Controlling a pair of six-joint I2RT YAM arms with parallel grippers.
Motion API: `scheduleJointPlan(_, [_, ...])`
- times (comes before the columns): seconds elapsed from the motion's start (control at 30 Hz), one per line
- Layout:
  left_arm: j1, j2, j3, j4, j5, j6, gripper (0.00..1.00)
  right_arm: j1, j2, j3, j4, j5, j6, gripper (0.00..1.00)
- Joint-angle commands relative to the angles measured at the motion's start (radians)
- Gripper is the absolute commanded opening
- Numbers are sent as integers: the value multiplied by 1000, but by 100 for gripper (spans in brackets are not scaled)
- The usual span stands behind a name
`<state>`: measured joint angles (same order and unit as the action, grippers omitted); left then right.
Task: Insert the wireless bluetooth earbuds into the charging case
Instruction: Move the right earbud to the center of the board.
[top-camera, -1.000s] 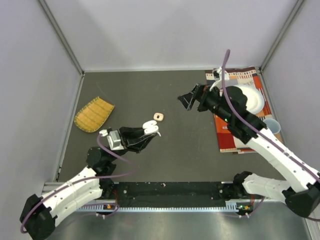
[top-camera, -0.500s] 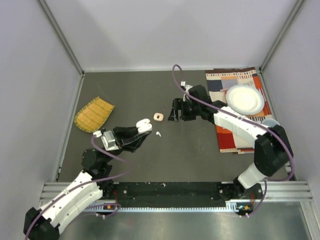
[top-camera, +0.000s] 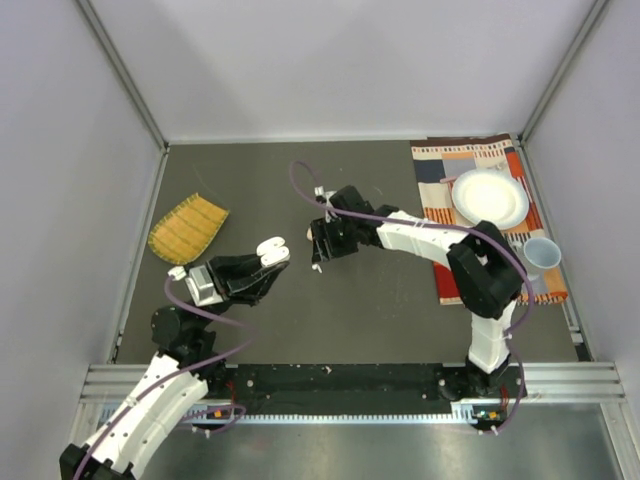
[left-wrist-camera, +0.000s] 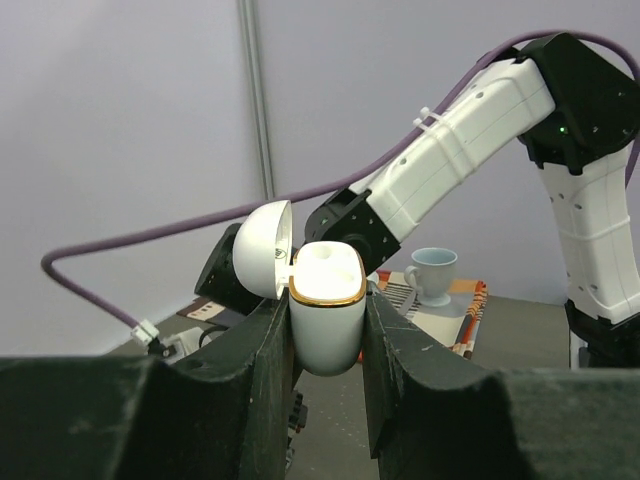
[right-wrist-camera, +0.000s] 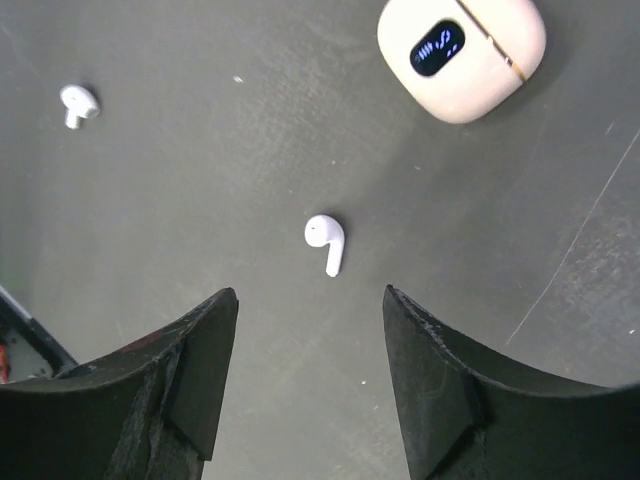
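Observation:
My left gripper (left-wrist-camera: 327, 305) is shut on a white charging case (left-wrist-camera: 327, 330) with a gold rim. It holds the case upright above the table, with the lid (left-wrist-camera: 262, 248) flipped open to the left. In the top view the case (top-camera: 272, 248) sits left of centre. My right gripper (right-wrist-camera: 310, 297) is open and points down at the table. One white earbud (right-wrist-camera: 326, 242) lies just beyond its fingertips, centred between them. A second white earbud (right-wrist-camera: 77, 104) lies further off to the left. From above, the right gripper (top-camera: 322, 246) hovers just right of the held case.
A closed peach case (right-wrist-camera: 462, 55) with a lit display lies near the right gripper. A patterned mat (top-camera: 470, 160) at the back right carries a white plate (top-camera: 490, 197) and a pale cup (top-camera: 541, 254). A yellow woven pad (top-camera: 187, 228) lies at the left.
My right arm has swung left and down to the table's middle, over the earbud, and its jaws have narrowed. The left gripper has drifted slightly left, still holding the case.

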<state>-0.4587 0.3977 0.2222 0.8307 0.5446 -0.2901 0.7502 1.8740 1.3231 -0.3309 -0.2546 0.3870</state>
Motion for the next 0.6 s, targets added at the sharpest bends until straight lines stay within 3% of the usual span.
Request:
scheduleJointPlan(0.0, [5, -49, 17, -47, 2, 0, 0, 35, 43, 70, 6, 63, -57, 59])
scheduleJointPlan(0.27, [5, -71, 37, -90, 6, 2, 0, 55, 119, 126, -7, 67, -178, 57])
scheduleJointPlan(0.57, [5, -56, 54, -96, 18, -1, 0, 75, 175, 156, -13, 71, -201, 50])
